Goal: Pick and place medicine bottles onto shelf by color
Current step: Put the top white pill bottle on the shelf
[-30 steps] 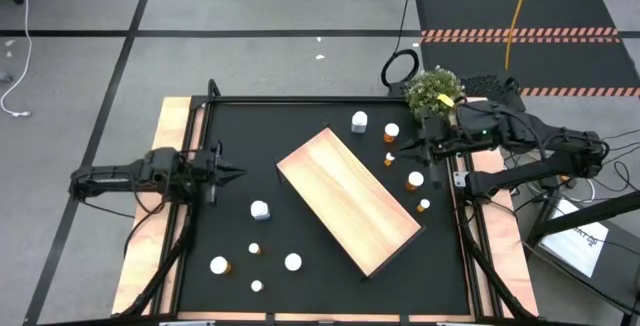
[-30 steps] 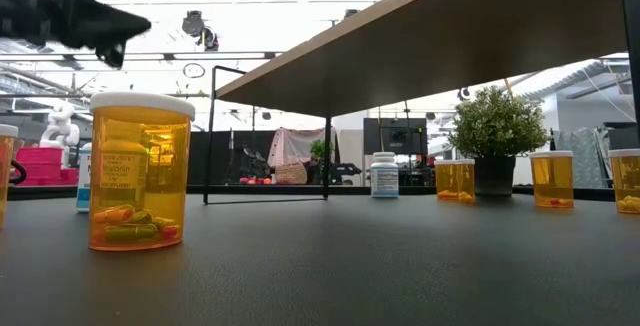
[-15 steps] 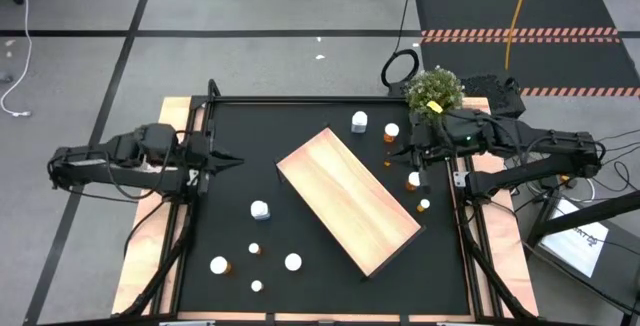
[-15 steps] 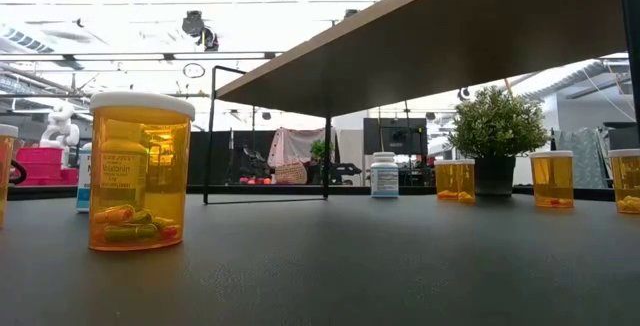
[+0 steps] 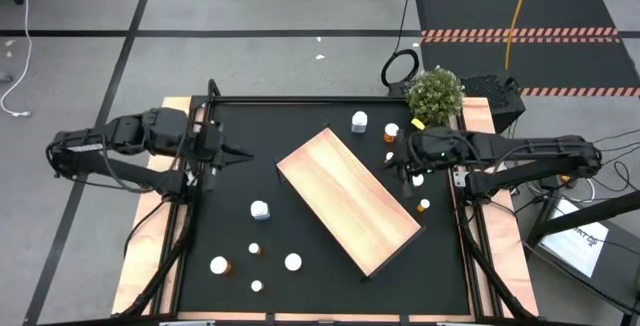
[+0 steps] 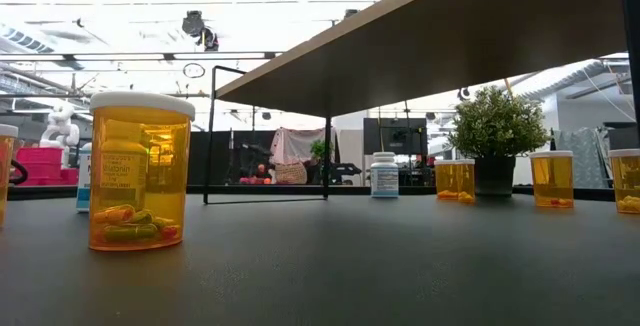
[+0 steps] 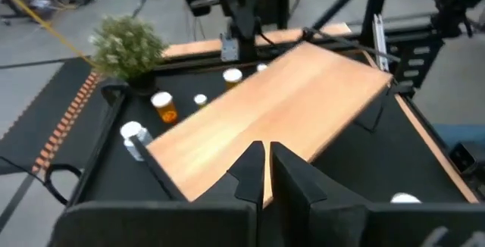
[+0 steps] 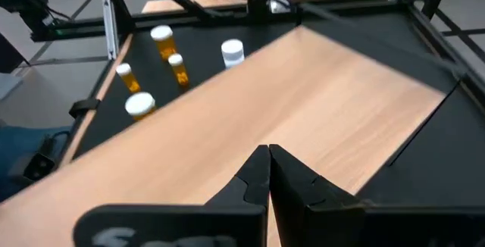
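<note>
Nearest the low camera, an amber bottle (image 6: 140, 171) with a white cap is seen standing upright on the black mat (image 6: 360, 266), capsules visible inside. Farther back, a white bottle (image 6: 384, 176), more amber ones (image 6: 553, 180) and a potted plant (image 6: 497, 136) are lined along the far edge, under the overhanging shelf (image 6: 450, 36).

From above, the shelf (image 5: 345, 199) is shown lying diagonally in the middle of the mat. A white bottle (image 5: 260, 209) sits just beside its left side, and four more bottles are scattered toward the near left corner (two all white on top, two with amber showing). Others are grouped between the shelf's far right side and the plant (image 5: 434, 89).

The left gripper (image 5: 238, 153) is held over the mat's left part, well apart from the shelf, its fingers (image 7: 250, 173) brought together on nothing. The right gripper (image 5: 391, 164) hangs just off the shelf's right edge, near the bottles there; its fingers (image 8: 256, 173) are likewise pressed together and empty.
</note>
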Controlling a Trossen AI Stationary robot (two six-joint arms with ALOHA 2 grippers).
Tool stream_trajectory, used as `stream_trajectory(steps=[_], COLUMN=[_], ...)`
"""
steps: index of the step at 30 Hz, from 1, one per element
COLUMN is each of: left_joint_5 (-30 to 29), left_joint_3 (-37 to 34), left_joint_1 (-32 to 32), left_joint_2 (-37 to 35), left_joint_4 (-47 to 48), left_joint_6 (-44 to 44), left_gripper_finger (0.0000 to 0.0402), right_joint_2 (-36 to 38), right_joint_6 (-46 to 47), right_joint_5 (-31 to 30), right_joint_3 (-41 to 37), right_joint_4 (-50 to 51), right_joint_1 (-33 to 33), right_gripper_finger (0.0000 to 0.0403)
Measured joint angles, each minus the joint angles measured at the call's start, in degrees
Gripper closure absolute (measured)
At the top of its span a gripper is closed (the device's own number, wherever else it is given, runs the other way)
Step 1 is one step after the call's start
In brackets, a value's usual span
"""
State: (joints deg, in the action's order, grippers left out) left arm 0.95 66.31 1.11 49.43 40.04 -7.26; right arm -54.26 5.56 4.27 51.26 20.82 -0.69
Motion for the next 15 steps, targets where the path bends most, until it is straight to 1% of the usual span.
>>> stream_trajectory(steps=[4, 8, 11, 15], left_joint_5=[-0.39, -3.16, -5.27, -5.62], left_joint_3=[-0.21, -0.21, -0.21, -0.21], left_joint_1=[1.5, 3.3, 3.86, 3.8], left_joint_2=[3.13, 5.85, 8.2, 11.25], left_joint_4=[0.57, -0.48, -1.15, -1.23], left_joint_6=[-0.03, -0.82, -1.9, -2.71], left_gripper_finger=[0.0376, 0.0376, 0.0376, 0.0376], right_joint_2=[0.02, 0.02, 0.03, 0.04], right_joint_6=[1.27, 1.27, 1.01, 0.47], right_joint_5=[0.0, -0.46, -3.51, -7.27], right_joint_3=[-3.8, -5.96, -6.35, -7.09], right_joint_4=[-3.7, -5.86, -5.99, -6.04], right_joint_1=[0.0, 0.0, 0.0, 0.0], right_gripper_finger=[0.0403, 0.0403, 0.0403, 0.0403])
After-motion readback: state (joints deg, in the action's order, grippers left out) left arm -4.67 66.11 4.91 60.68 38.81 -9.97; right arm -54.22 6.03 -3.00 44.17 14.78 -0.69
